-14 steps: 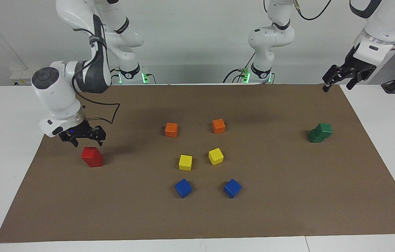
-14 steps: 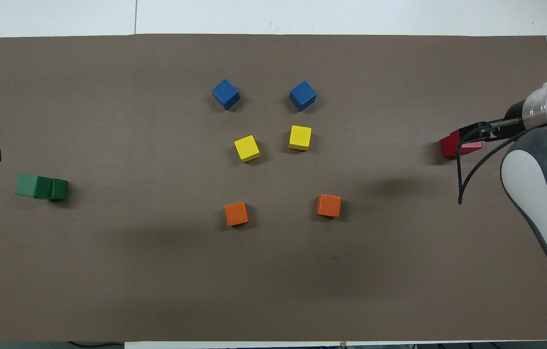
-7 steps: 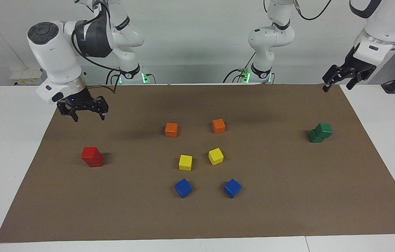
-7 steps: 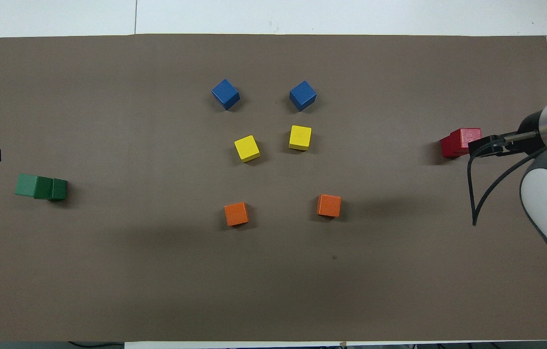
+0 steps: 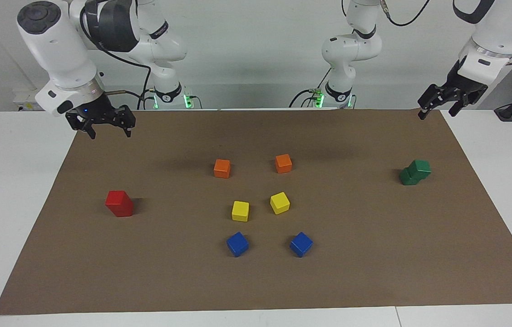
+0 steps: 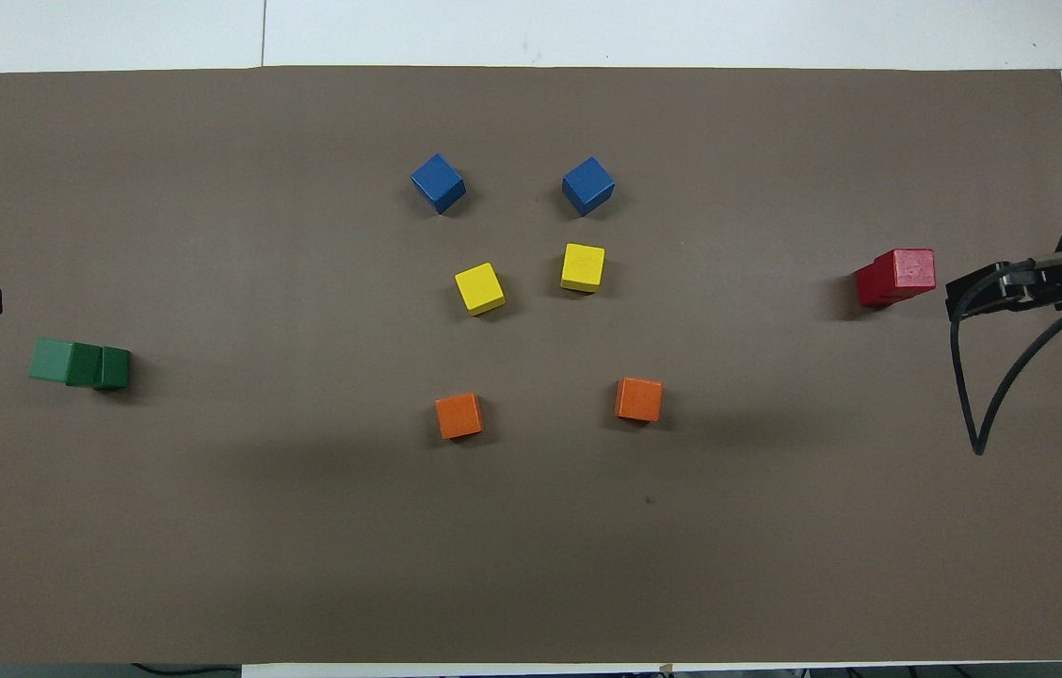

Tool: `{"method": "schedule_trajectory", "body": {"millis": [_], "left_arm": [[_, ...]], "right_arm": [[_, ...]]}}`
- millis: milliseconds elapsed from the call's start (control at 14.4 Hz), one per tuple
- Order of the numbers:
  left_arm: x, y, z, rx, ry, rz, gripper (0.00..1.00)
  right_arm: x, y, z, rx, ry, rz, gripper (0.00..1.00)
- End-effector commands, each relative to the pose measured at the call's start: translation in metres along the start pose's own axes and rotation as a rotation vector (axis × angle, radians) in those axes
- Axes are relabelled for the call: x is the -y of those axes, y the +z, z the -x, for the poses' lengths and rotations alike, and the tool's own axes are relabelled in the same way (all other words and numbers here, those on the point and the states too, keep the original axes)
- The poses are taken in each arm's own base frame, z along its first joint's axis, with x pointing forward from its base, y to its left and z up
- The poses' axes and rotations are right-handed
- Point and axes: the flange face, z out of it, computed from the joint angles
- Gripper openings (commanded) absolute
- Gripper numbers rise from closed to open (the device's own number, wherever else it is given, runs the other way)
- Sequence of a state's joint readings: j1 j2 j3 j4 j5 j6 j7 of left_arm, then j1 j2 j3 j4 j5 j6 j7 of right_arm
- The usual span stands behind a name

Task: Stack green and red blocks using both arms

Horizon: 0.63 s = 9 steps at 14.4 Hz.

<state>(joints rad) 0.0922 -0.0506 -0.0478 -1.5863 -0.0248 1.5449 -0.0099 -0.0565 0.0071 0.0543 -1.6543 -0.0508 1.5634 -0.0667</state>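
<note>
The two bright red painted cubes (image 5: pixel 119 203) stand as a stack of two on the brown mat (image 5: pixel 265 281) toward the right arm's end of the table; in the overhead view the top cube sits a little off square on the lower. The two dark green painted cubes (image 5: pixel 415 172) are stacked too, toward the left arm's end, the upper one clearly offset — an overhanging, less tidy stack.

The right gripper (image 5: pixel 106 128) hangs empty, fingers spread apart, over the mat's corner; in the facing view the red stack lies at about 6 o'clock from it. The left gripper (image 5: pixel 438 105) waits over the mat's other robot-side corner, fingers apart — the green stack at roughly 7 o'clock from it.

Each arm is the nearer one to its own stack; both stacks look already built.
</note>
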Motion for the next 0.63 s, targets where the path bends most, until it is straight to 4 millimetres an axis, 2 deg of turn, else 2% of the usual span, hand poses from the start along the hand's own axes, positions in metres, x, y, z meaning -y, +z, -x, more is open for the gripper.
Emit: {"method": "schedule_trajectory", "body": {"millis": [0, 557], "left_arm": [[-0.0024, -0.0043, 0.0062, -0.008, 0.002, -0.01, 1.0], [-0.0024, -0.005, 0.0062, -0.009, 0.002, -0.01, 1.0]], "right_arm": [[-0.0038, 0.0009, -0.0016, 0.046, -0.018, -0.012, 1.0], [-0.005, 0.0016, 0.0025, 0.07, -0.012, -0.016, 1.0]]}}
